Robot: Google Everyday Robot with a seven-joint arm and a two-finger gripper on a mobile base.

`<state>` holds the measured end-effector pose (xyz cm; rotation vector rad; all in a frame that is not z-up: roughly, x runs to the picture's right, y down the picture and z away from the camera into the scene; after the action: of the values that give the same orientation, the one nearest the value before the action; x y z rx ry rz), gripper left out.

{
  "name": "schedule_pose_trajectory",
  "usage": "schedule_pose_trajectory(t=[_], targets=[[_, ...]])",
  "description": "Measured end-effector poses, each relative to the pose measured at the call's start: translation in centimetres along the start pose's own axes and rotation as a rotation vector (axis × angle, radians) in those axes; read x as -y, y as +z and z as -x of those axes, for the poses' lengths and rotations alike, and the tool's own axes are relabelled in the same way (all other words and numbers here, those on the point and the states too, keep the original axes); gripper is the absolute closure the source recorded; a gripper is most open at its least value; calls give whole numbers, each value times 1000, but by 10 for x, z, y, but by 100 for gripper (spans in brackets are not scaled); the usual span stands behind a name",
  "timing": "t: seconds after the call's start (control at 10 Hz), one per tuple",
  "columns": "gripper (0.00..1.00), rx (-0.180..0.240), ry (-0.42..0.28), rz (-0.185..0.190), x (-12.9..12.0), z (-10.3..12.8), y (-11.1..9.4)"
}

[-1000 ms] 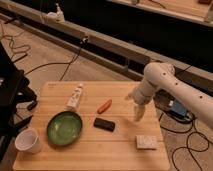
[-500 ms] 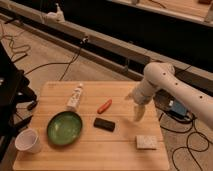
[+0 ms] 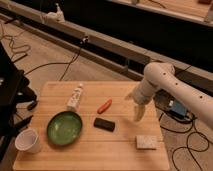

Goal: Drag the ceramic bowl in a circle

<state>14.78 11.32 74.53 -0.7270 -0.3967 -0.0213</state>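
Ceramic bowl (image 3: 64,128) unmoved on table (image 3: 120,152), end effector (image 3: 138,114) still hovering well apart from it, gripper open and empty.

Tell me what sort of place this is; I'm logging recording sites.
Likely a robotics lab: loose cables cross the floor, and a wooden table holds test props like the bowl. The tool hangs above the table near the sponge.

The gripper (image 3: 138,114) hangs at the right; a black block (image 3: 104,124) and a red object (image 3: 104,106) lie between it and the ceramic bowl (image 3: 65,128); a white cup (image 3: 28,141) crowds the bowl's near left.
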Motion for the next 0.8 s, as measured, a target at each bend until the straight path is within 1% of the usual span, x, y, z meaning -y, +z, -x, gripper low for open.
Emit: schedule_pose_trajectory(t=[0.3, 0.5, 0.8], targets=[[20, 5, 4, 2, -3, -1, 3], [20, 9, 10, -2, -6, -7, 5], [20, -12, 0, -31, 6, -9, 8]])
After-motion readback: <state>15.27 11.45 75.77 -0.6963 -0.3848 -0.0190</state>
